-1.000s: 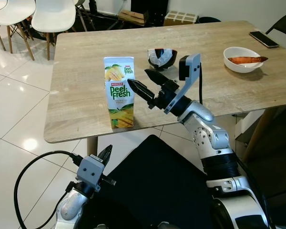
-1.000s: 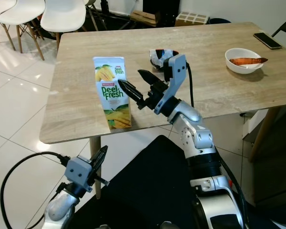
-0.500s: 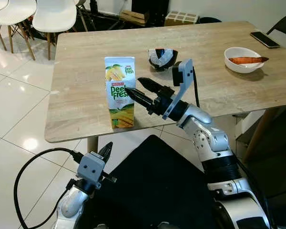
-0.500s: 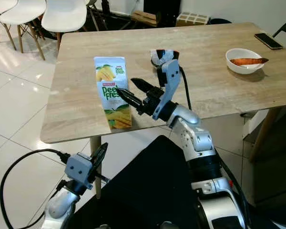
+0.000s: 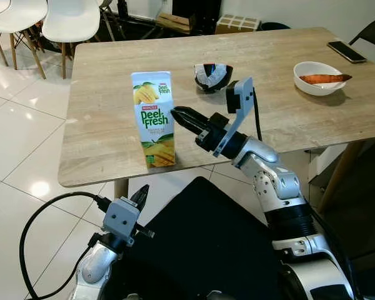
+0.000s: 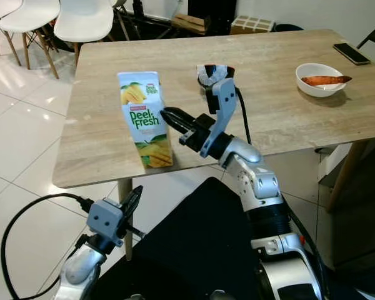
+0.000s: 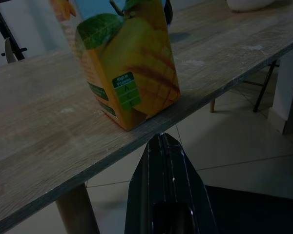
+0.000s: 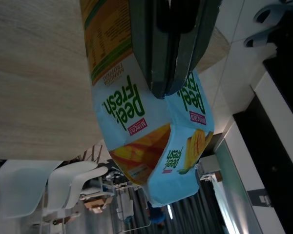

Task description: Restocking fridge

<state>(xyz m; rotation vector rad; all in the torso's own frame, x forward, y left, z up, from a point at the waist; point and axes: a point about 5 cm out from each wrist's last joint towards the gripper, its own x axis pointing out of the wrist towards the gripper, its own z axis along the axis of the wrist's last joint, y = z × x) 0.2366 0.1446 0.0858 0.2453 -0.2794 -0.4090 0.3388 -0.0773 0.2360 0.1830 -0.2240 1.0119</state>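
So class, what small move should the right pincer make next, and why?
Probably back off and reopen. The right pincer looks shut, its tips against the side of the blue-and-yellow juice carton, which leans away near the wooden table edge.

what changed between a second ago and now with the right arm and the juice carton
The right gripper moved in toward the juice carton, and its open jaws have shut beside the carton instead of around it. The carton now leans away from the gripper, pushed rather than grasped. The left gripper stayed low just off the table's near edge; the dark bowl, white bowl and phone kept their places.
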